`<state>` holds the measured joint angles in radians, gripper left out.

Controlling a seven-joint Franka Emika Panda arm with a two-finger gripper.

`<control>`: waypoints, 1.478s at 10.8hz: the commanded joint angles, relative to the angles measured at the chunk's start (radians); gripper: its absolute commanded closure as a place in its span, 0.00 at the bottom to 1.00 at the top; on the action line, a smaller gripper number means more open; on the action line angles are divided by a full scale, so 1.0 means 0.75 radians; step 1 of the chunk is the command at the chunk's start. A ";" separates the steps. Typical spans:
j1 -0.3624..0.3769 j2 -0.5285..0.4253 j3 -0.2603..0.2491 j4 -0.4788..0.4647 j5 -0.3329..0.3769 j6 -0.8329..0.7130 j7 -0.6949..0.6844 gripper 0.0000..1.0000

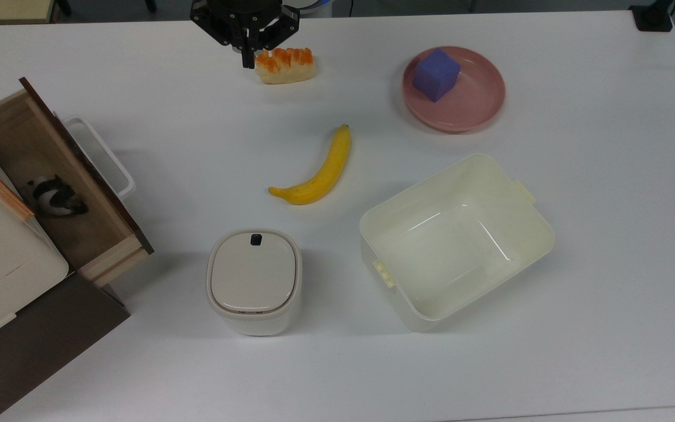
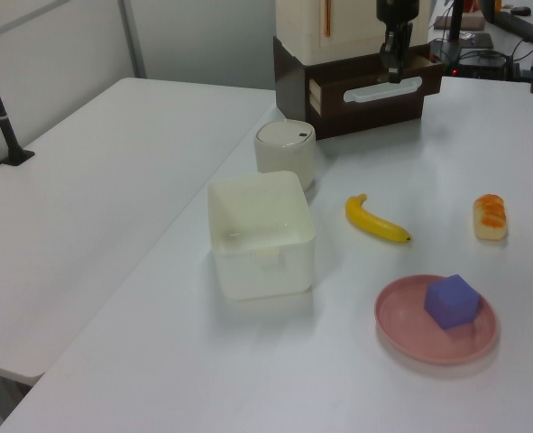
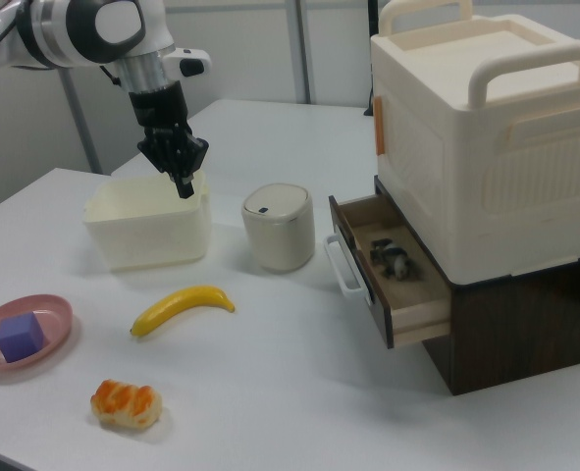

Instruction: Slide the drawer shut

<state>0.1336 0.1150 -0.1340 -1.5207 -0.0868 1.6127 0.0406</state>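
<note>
Drawer (image 1: 50,176): we find it pulled well out of its dark cabinet (image 3: 525,324) at the top view's left, nothing yet closed. Gripper (image 1: 248,58): fingers drawn together, empty, well apart near the pastry (image 1: 285,65). Bare table (image 1: 185,135) lies between; lidded container (image 1: 254,280) stands aside.

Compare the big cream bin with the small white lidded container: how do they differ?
The cream bin is open-topped and empty; the small white container has its lid shut, with a small dark button on top. The bin is far larger and boxy, the container rounder. The bin sits farther from the drawer. Both stand upright on the white table.
</note>
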 commanded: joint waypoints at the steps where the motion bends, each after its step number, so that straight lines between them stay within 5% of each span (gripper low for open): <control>1: 0.010 -0.014 -0.022 -0.032 0.020 0.012 -0.028 1.00; 8: -0.176 0.104 -0.022 -0.073 0.074 0.193 0.297 1.00; 16: -0.425 0.174 -0.022 -0.269 0.122 0.547 0.692 1.00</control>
<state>-0.1597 0.2337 -0.1467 -1.6944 -0.0153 1.9410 0.4620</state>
